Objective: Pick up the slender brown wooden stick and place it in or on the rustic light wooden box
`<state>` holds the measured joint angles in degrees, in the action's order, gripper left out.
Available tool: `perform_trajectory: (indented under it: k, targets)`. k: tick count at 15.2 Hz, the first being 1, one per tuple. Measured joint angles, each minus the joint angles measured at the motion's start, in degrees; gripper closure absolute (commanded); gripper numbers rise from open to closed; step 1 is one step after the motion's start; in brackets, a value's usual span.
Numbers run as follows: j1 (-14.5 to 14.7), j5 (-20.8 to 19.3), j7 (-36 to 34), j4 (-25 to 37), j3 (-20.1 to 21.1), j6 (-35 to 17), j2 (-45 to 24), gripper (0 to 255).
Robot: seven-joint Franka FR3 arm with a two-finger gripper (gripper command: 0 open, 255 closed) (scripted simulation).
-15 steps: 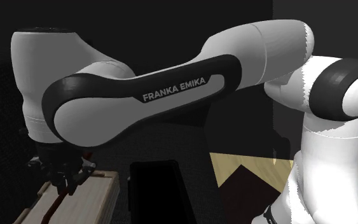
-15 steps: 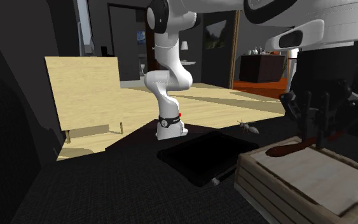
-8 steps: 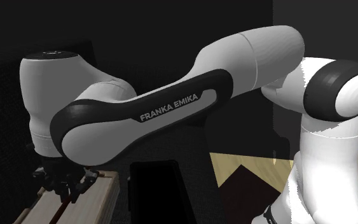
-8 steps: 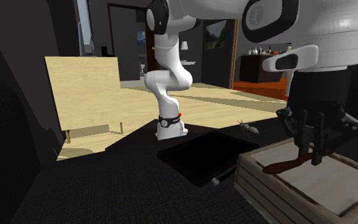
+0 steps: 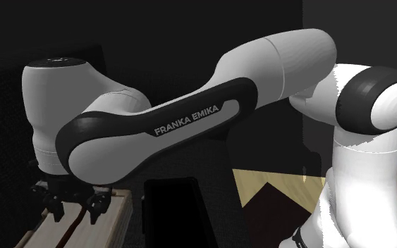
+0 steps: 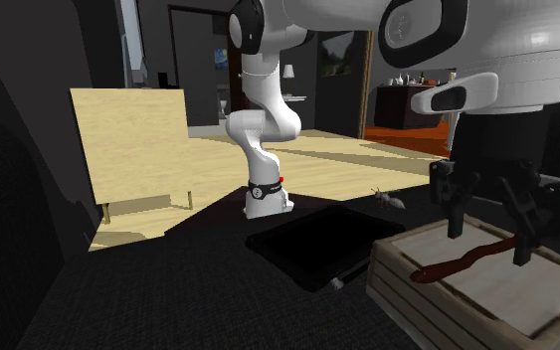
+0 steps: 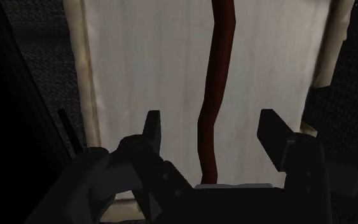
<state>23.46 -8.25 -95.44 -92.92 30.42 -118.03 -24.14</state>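
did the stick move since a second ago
Yes. The stick went down relative to the box: it was lifted in the shut jaws, now it lies flat on the box's top between the open jaws.

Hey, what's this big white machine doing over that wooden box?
A white robot arm is working with a thin reddish-brown stick and a pale wooden box. Right now the stick lies flat on top of the box. The arm's black hand hovers just above it with its two fingers open, one on each side of the stick and not touching it. So the stick is on the box and not held; the placing looks done.
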Motion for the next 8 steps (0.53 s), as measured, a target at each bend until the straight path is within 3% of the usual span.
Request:
perform_trajectory:
  k: [4,8]
  targets:
    - [0.0,0.0,0.0,0.0,0.0,0.0,0.0,0]
    - [-0.5,1.1,0.8,3.4,0.5,5.0,1.9,0]
